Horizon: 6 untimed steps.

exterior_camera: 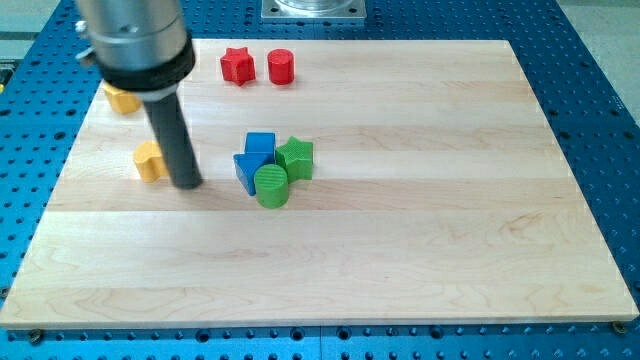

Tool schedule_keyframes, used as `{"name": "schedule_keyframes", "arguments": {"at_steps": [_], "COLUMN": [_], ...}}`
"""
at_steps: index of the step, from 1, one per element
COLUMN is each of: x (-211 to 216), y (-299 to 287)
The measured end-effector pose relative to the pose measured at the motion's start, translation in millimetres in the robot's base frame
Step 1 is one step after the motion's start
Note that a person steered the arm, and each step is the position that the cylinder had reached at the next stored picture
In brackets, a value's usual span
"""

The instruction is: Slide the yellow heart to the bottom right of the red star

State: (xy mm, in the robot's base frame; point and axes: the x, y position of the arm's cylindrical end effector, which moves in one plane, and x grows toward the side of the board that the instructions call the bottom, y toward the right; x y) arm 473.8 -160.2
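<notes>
The yellow heart (149,160) lies on the wooden board (400,250) at the view's left. My tip (187,184) stands just to the heart's right, touching or nearly touching it. The red star (237,65) sits near the view's top, well above and to the right of the heart. The rod and its grey housing cover part of the board's top left corner.
A red cylinder (281,67) stands just right of the red star. A second yellow block (122,98) is partly hidden behind the rod housing. A cluster sits mid-board: blue cube (261,145), blue block (248,170), green star-like block (296,157), green cylinder (271,185).
</notes>
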Motion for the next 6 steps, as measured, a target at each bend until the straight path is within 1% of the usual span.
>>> {"name": "schedule_keyframes", "arguments": {"at_steps": [1,2,3,4,5,6], "x": [0.7,-44.3,-62.9,-40.8,-39.6,-79.0], "y": [-59.1,-44.5,-9.3,-24.0,8.8,45.5]}}
